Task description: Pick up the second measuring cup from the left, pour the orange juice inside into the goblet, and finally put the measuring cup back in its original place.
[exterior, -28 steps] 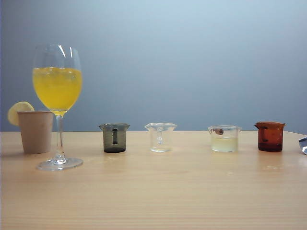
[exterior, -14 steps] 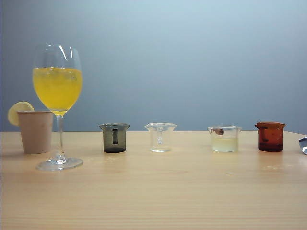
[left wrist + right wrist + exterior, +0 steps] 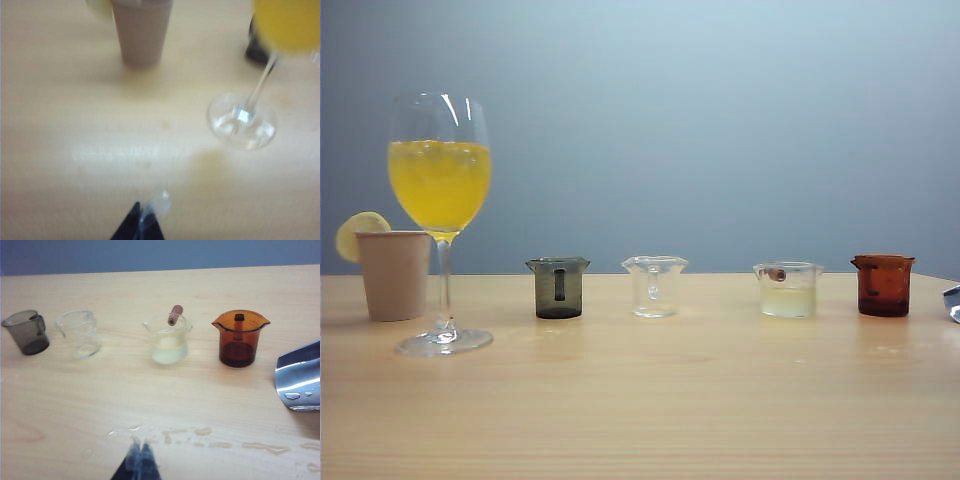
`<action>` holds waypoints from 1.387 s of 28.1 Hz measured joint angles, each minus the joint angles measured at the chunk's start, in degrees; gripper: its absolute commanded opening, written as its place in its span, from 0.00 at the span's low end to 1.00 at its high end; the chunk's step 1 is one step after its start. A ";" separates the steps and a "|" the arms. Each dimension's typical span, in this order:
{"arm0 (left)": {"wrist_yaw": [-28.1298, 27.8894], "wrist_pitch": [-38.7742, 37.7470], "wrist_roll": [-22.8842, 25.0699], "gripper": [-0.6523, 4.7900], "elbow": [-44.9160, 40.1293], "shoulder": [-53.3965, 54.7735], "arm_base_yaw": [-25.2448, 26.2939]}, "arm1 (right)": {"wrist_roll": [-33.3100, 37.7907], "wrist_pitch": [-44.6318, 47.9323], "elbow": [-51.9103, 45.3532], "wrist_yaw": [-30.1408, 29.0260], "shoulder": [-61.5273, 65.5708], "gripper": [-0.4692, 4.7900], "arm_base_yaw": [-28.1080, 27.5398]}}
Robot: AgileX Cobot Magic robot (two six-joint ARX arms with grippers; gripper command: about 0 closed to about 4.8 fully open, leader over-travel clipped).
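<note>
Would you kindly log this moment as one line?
clear cup: empty, in row | goblet: holds juice | left gripper: shut, empty | right gripper: shut, empty

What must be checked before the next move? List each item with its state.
1. The second measuring cup is empty and upright, between the grey-green cup and the cloudy-liquid cup: ok.
2. The goblet is upright and holds the orange juice: ok.
3. The right gripper is shut, holds nothing and is apart from the cups: ok.
4. The left gripper, near the goblet's foot, is shut: ok.
5. The table is not dry; there are spilled drops by the right gripper: not ok.
</note>
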 measured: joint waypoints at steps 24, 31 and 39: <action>0.04 4.35 -0.22 0.11 -2.62 0.11 0.00 | 0.57 5.25 -3.58 -2.71 0.00 0.11 -19.34; 0.22 4.76 -0.22 0.11 -2.69 0.11 0.31 | 0.57 5.03 -3.61 -2.73 -2.12 0.11 -19.61; 0.31 4.83 -0.22 0.11 -2.69 0.11 0.28 | 0.50 6.78 -3.61 -2.73 -4.98 0.11 -20.63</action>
